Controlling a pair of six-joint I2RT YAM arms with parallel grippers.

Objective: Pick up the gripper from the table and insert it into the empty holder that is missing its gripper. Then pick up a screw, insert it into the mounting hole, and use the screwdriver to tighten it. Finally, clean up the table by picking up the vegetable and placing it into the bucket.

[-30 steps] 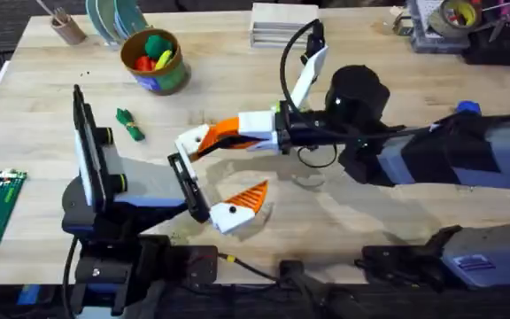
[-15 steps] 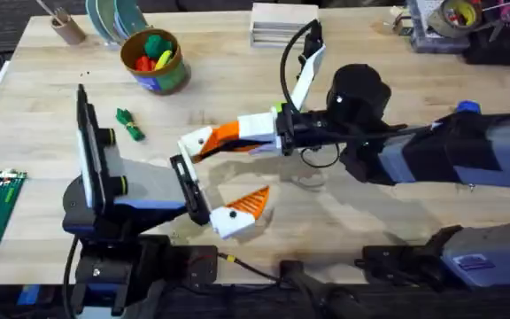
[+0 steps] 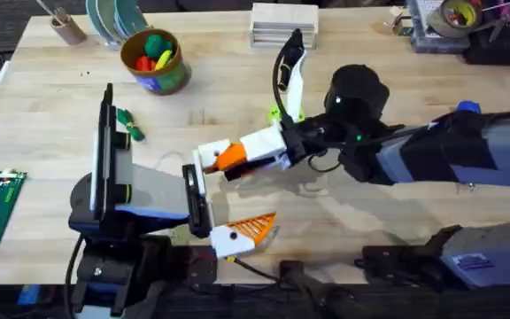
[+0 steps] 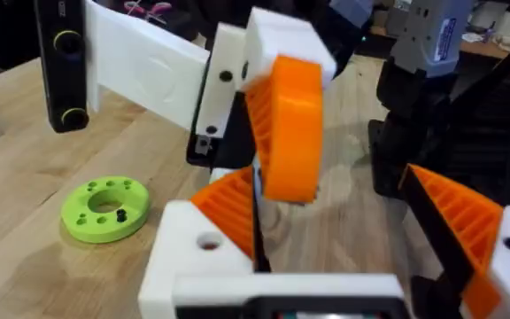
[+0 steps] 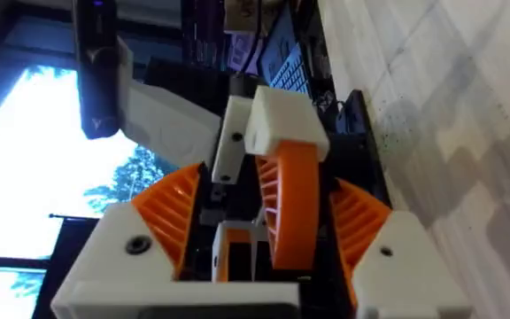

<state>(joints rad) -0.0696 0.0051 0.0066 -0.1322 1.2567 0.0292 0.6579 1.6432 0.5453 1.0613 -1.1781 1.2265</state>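
The right gripper point(image 5: 268, 190) looks open around the left gripper's small orange ribbed plastic wedge finger point(image 5: 286, 213), held in the air over the middle of the wooden table point(image 3: 370, 80), its end meeting the small white angular plastic mount block point(image 5: 282, 128). The left gripper point(image 4: 326, 182) hangs spread and empty nearby. If a loose wedge enters tilted it could jam, or slide out of the pads and drop

Right tool point(image 3: 212, 158) is open around the left tool's orange finger point(image 3: 229, 156) mid-table.

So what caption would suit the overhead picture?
Right end effector carries nothing over the table; vegetable lies beside the toy bucket.
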